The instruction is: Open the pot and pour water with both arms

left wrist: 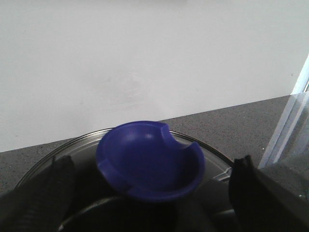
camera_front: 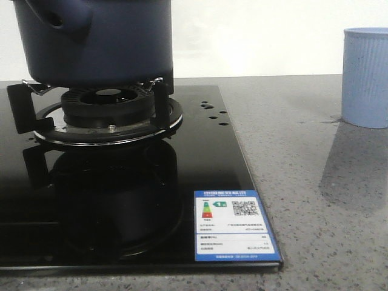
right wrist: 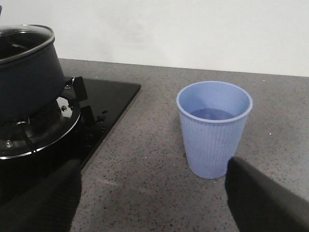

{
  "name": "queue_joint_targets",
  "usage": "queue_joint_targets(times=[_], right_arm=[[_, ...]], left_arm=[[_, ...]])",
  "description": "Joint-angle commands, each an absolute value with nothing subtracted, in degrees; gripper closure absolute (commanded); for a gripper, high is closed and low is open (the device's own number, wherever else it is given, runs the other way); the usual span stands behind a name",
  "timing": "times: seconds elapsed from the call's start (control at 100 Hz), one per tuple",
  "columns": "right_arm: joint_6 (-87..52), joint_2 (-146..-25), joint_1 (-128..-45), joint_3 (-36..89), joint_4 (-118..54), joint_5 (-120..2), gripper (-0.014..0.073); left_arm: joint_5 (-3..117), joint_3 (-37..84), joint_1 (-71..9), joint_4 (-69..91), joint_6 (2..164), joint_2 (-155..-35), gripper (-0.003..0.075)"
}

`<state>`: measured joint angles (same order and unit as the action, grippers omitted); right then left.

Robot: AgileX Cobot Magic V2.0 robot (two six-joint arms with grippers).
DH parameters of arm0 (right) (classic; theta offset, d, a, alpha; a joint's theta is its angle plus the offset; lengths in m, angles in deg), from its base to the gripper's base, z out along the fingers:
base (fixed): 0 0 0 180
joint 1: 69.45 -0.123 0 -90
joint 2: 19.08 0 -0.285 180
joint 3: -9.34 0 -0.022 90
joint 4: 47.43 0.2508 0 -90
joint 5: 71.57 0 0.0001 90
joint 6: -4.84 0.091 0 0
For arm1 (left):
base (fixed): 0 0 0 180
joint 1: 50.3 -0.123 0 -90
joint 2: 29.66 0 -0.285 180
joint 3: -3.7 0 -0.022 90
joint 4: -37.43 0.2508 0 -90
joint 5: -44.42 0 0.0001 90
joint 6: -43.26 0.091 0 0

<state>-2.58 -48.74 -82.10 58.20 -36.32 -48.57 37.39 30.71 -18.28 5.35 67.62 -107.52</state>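
The dark navy pot (camera_front: 97, 42) stands on the gas burner (camera_front: 112, 103) at the far left, its stub handle pointing to the front. It also shows in the right wrist view (right wrist: 26, 77) with a glass lid (right wrist: 24, 36) on it. My left gripper (left wrist: 152, 193) is open above the lid, its fingers on either side of the blue lid knob (left wrist: 149, 159) and apart from it. My right gripper (right wrist: 154, 193) is open and empty over the counter, just short of the pale blue ribbed cup (right wrist: 214, 130).
The black glass hob (camera_front: 200, 157) covers the left half of the grey speckled counter (camera_front: 315, 200) and carries a blue-edged label (camera_front: 233, 225) at its front right corner. Metal pan supports (camera_front: 159, 103) ring the burner. A white wall is behind.
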Motion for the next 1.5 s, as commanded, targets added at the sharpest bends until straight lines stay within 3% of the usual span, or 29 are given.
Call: queue_joint_targets(times=[0.0,0.3,0.52,0.61,1.0,1.49], right_arm=[[-3.0,-49.61,-82.28,56.14,-36.22,-52.68,0.004],[-3.0,-49.61,-82.28,56.14,-36.22,-52.79,0.004],[-3.0,-49.61,-82.28,56.14,-36.22,-52.89,0.004],[-3.0,-49.61,-82.28,56.14,-36.22,-52.98,0.004],[-3.0,-49.61,-82.28,56.32,-36.22,-53.28,0.004],[-3.0,-49.89,-82.28,66.45,-42.74,-67.57,0.004]], left_arm=[[32.81,27.76,-17.92,6.6,67.57,-107.92,0.0131],[31.25,27.18,-17.92,8.08,67.57,-109.8,0.0148],[30.68,27.18,-17.92,8.2,67.57,-109.8,0.0347],[30.68,27.18,-17.92,8.2,67.57,-109.8,0.0389],[29.84,27.18,-17.92,8.2,67.57,-107.69,0.0391],[29.84,27.18,-22.49,11.71,67.57,-98.82,0.0391]])
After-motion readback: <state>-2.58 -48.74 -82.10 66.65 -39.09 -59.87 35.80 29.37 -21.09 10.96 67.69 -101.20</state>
